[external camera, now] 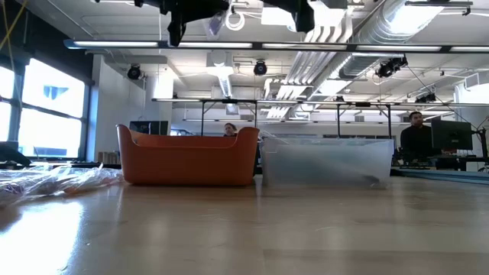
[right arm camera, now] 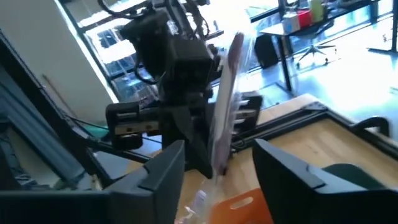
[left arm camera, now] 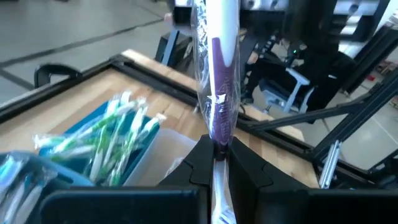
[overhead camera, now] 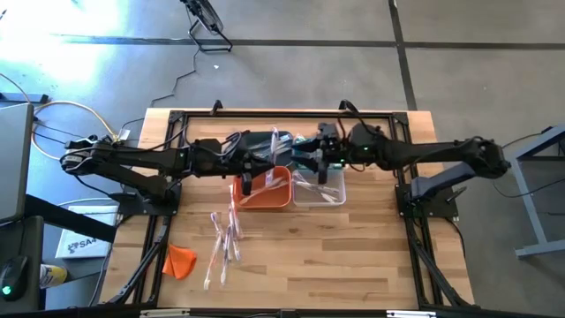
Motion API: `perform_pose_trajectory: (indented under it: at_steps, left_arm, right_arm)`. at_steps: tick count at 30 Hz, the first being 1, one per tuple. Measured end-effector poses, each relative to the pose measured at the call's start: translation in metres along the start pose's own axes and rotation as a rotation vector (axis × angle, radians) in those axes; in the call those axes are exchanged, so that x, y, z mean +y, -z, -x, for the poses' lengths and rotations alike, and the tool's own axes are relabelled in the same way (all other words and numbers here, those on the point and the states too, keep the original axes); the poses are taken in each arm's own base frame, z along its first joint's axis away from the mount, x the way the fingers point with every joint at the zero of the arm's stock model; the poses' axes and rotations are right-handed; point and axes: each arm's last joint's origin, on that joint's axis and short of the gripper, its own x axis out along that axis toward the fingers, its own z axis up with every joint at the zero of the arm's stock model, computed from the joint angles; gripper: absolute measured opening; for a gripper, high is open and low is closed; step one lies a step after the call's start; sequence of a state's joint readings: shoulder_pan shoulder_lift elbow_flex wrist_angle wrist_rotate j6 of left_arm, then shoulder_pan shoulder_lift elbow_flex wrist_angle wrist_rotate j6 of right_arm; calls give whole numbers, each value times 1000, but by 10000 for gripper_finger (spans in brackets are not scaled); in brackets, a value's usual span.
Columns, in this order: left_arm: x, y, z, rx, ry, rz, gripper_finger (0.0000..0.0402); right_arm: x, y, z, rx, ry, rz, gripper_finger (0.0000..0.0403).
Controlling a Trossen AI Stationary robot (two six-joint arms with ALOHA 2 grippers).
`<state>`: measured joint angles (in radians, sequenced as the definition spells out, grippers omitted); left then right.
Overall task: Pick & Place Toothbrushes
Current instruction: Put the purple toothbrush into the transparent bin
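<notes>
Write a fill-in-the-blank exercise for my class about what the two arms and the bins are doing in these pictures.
1. The left tool is shut on a wrapped ____.
2. The right tool stands ____, its fingers apart, still short of that toothbrush.
3. Beside the orange bin stands a ____ bin.
4. Loose toothbrushes lie on the table near an ____ lump.

Missing words: toothbrush; open; clear; orange

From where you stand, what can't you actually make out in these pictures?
- Low view: both claws are cut off by the top edge.
- Low view: the orange bin walls hide its contents.
- High view: the arms cover the dark grey bin behind.
- Left wrist view: the left claw hides the held toothbrush end.
</notes>
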<state>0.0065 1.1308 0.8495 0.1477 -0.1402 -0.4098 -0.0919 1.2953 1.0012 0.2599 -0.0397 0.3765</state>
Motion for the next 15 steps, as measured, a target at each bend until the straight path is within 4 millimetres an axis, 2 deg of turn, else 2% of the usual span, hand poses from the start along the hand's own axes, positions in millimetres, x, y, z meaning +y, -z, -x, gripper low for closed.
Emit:
perform_pose_trajectory:
  at_steps: [5, 15]
  left_arm:
    - [-1, -2, 0, -23, 10, -12, 21]
    - [0, 0, -3, -10, 4, -12, 21]
  right_arm:
    - [-4, 12, -19, 8, -48, -57, 208]
    - [-8, 31, -44, 11, -197, -68, 212]
